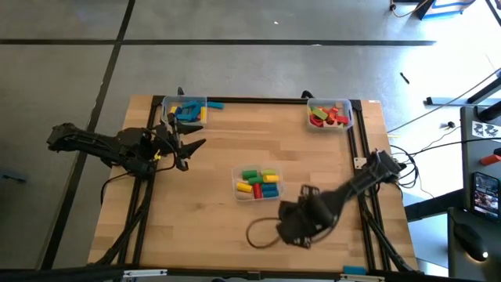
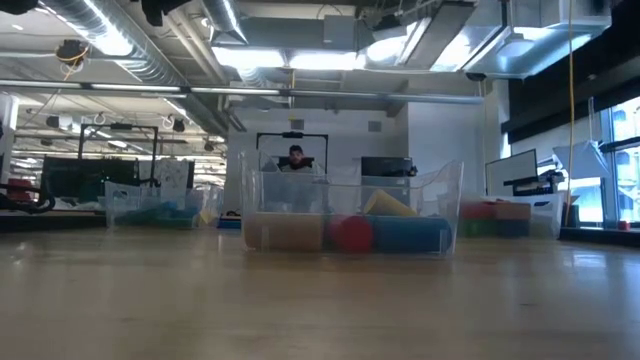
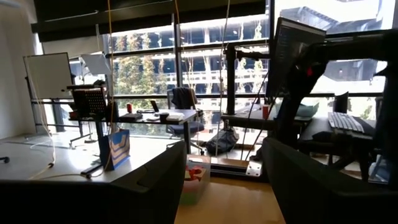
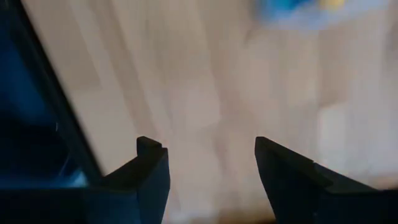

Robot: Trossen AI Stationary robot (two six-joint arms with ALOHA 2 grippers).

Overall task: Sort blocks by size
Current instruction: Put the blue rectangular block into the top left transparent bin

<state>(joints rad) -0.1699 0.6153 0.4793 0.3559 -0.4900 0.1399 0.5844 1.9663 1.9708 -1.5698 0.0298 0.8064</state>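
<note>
The wooden counter (image 1: pixel 196 227) carries three clear bins. The middle bin (image 1: pixel 257 184) holds a jumble of blocks (image 1: pixel 259 182) in green, yellow, red and blue; seen from counter level, a red round end and a blue piece sit against its front wall (image 2: pixel 350 232). The bin at the far left corner (image 1: pixel 186 110) holds mostly blue and yellow pieces, with one blue block (image 1: pixel 214 105) lying on the counter just beside it. The bin at the far right corner (image 1: pixel 329 114) holds red, orange and green pieces. The left hand (image 1: pixel 190 146) hangs near the far left bin, fingers spread, grasping nothing. The right hand (image 4: pixel 210 163) moves quickly well above bare counter near the front edge, fingers apart and empty. A person sits in the room beyond the counter (image 2: pixel 296 156).
</note>
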